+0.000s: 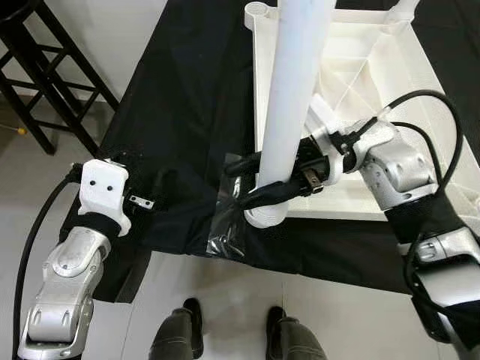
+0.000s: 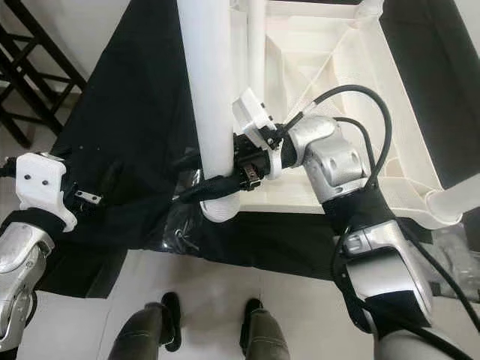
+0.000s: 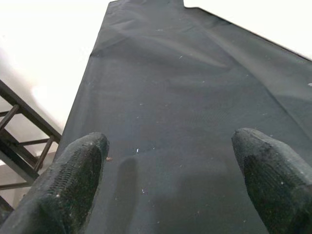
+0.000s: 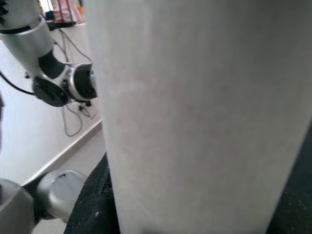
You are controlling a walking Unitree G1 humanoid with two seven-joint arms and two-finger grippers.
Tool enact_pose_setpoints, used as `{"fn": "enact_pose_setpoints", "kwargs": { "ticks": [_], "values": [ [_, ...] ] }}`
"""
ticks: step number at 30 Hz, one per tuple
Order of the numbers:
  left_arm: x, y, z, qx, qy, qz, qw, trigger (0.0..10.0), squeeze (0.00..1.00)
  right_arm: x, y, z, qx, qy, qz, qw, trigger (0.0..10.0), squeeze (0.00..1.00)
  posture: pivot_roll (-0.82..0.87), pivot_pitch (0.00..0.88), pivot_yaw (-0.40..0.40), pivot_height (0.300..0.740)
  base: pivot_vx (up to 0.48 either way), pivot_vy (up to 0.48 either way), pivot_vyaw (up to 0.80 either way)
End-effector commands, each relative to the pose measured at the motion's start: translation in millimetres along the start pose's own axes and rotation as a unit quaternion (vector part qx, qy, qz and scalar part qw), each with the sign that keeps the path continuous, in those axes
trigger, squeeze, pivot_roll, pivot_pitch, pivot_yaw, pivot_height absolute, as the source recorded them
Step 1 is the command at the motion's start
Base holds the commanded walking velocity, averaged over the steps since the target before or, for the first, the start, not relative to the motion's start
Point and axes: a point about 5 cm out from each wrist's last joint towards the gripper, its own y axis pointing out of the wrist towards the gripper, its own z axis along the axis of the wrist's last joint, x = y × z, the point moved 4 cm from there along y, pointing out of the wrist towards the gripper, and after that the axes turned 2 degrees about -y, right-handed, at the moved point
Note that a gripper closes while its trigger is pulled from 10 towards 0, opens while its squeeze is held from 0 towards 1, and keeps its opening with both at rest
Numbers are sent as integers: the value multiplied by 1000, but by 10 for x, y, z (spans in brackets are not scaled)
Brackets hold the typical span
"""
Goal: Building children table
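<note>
An upturned white plastic tabletop (image 1: 352, 211) lies on a black cloth (image 1: 187, 97). A thick white leg (image 1: 296, 90) stands upright in its near-left corner socket. My right gripper (image 1: 255, 180) is shut around the lower part of that leg, one black finger on each side; up close the leg (image 4: 195, 117) rises between the fingers (image 4: 92, 209). Another white leg (image 2: 457, 202) stands upright at the tabletop's near-right corner. My left gripper (image 3: 170, 156) hangs open over the cloth to the left of the tabletop, holding nothing; its arm (image 1: 82, 255) is at the lower left.
A black wooden frame (image 1: 37, 75) stands on the floor at the far left. Crumpled clear plastic film (image 1: 225, 225) lies on the cloth's near edge below the leg. A person's feet (image 1: 180, 330) stand on the pale floor close to the cloth.
</note>
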Motion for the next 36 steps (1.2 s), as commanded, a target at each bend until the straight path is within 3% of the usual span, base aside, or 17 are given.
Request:
{"fn": "enact_pose_setpoints", "kwargs": {
  "ticks": [1, 8, 15, 23, 29, 36],
  "values": [
    [-9, -13, -52, -14, 9, -1, 1000, 10000, 0, -20, 26, -209, -21, 30, -3, 999, 10000, 0, 95, 337, -28, 740, 0, 0, 0],
    [8, 4, -39, -11, 9, -3, 1000, 10000, 0, 108, 22, -301, 5, 60, -53, 997, 10000, 0, 95, 323, -28, 740, 0, 0, 0],
    [16, 20, -13, -5, 9, -3, 1000, 10000, 0, 76, 24, -451, -2, 82, -53, 995, 10000, 0, 93, 318, -38, 740, 0, 0, 0],
    [23, 5, -27, -6, 8, -1, 1000, 10000, 0, 78, 78, -419, -19, 47, -42, 998, 10000, 0, 81, 317, -34, 740, 0, 0, 0],
    [22, 37, -16, -5, 14, -11, 1000, 10000, 0, 110, 133, -370, -54, -18, -43, 997, 10000, 0, 80, 319, -15, 740, 0, 0, 0],
    [50, 57, -4, -3, 16, -17, 1000, 10000, 0, 126, 113, -375, -59, -22, -46, 997, 10000, 0, 89, 320, -8, 740, 0, 0, 0]
  ]
}}
